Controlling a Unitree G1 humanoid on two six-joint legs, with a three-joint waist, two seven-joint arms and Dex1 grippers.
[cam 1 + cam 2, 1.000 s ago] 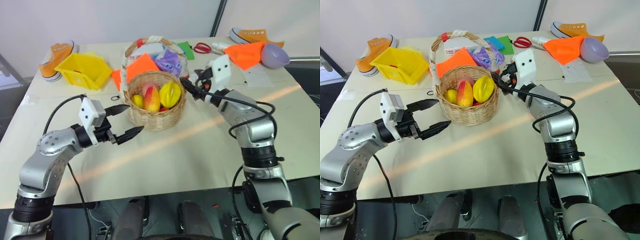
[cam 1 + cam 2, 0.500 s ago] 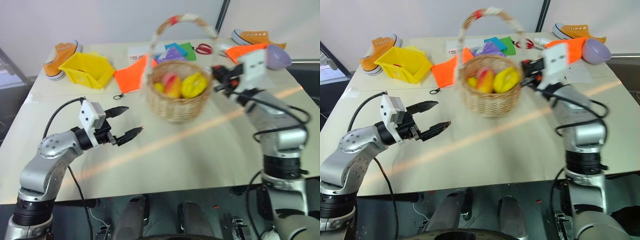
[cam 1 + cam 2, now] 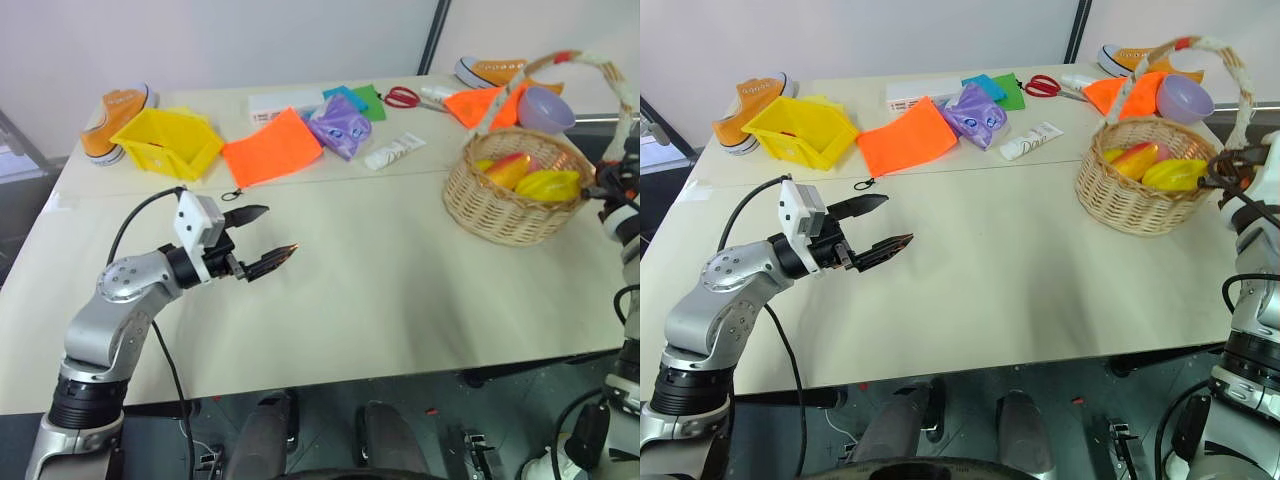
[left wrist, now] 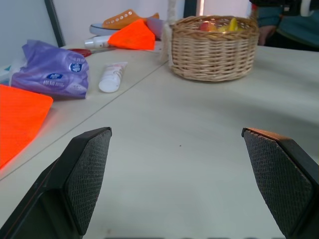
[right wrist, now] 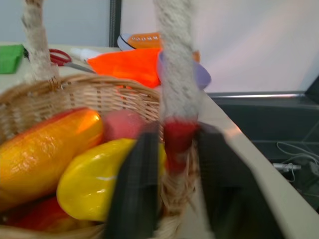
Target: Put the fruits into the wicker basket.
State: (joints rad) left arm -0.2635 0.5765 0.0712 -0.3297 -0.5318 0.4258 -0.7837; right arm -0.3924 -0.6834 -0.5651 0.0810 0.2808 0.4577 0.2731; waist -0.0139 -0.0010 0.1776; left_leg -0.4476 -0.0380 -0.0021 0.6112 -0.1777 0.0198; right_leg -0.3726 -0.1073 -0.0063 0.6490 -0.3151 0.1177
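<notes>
Having shifted from table centre to the right edge since the earlier frames: round tan wicker basket [image 3: 517,196], now carrying red-yellow oval mango [image 3: 509,170] and yellow ridged starfruit [image 3: 549,184]. Hovering spread and empty at left: left gripper [image 3: 262,240]. Pinching the red-banded handle base in the right wrist view: right gripper [image 5: 169,186]. Appearing complete: no loose fruit showing on the beige table [image 3: 1020,280].
</notes>
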